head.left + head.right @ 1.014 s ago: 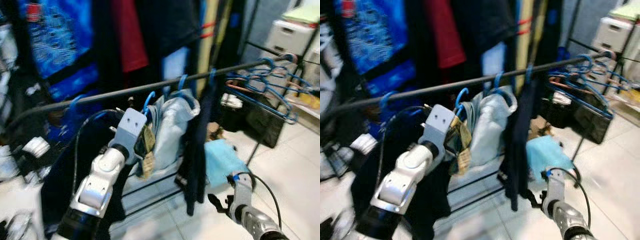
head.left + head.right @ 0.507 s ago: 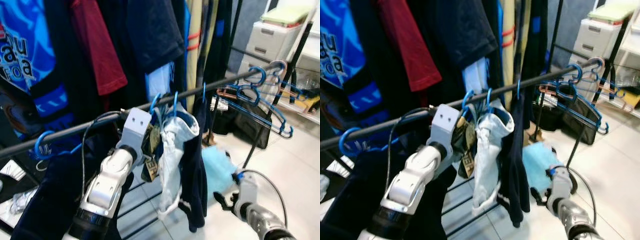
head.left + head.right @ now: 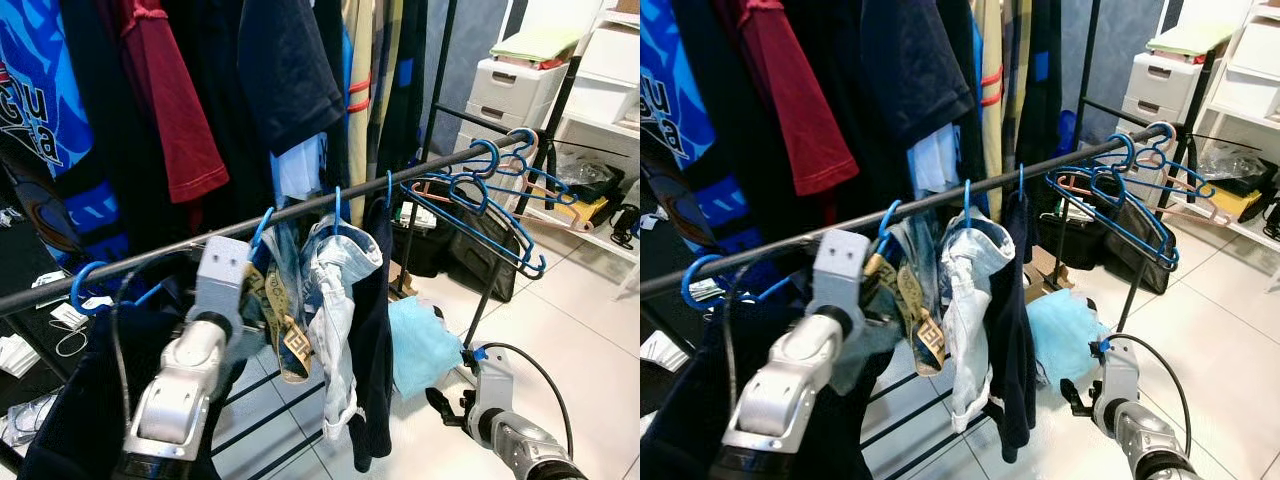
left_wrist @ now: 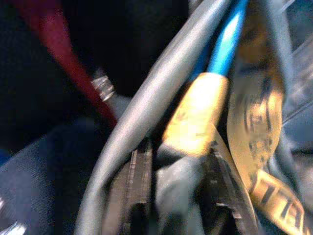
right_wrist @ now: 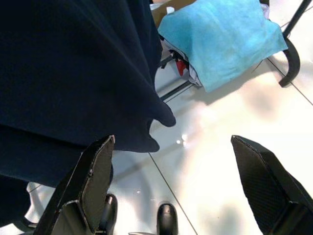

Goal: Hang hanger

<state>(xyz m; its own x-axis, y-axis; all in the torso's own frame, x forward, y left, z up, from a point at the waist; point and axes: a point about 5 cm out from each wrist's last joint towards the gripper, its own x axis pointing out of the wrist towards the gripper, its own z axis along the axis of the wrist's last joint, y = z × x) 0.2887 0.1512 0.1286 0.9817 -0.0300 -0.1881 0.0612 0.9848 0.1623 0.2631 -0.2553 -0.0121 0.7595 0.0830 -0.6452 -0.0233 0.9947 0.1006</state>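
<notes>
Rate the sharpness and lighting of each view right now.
Eye views: sharp and evenly lit, rail and blue hangers crisp. Left wrist view: dim, blurred at close range, blue hanger hook smeared. Right wrist view: bright, with floor glare; right gripper fingers in focus.

The left gripper's fingers [image 4: 142, 191] blur against the rail [image 4: 161, 98] (too close), their grip on the hanger [image 4: 225, 44] unclear.
</notes>
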